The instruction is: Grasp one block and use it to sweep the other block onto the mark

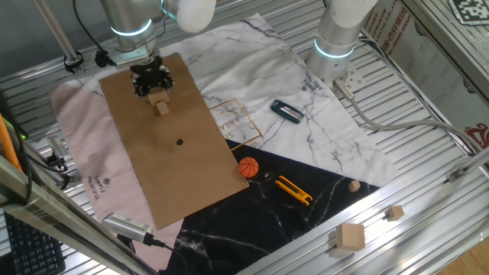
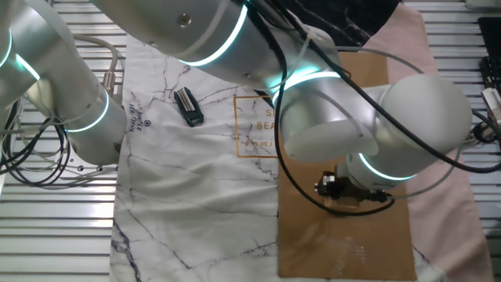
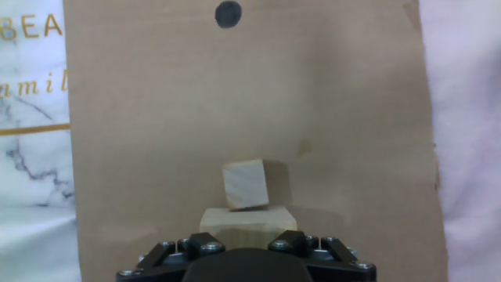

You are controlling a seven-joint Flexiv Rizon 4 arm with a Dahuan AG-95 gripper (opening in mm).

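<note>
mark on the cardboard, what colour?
Solid black, a round dot on the brown cardboard sheet; clearest in the hand view.

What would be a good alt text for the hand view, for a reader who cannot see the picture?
Seen from the hand camera, the gripper holds the larger wooden block at the bottom edge, with the small wooden cube right in front of it on a brown cardboard sheet. The black dot lies farther ahead, near the top.

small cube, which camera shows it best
The hand view: the small cube sits centred and sharp, just ahead of the larger block, with the black dot beyond. One fixed view shows only a tan shape under the gripper. The other fixed view hides it behind the arm.
</note>
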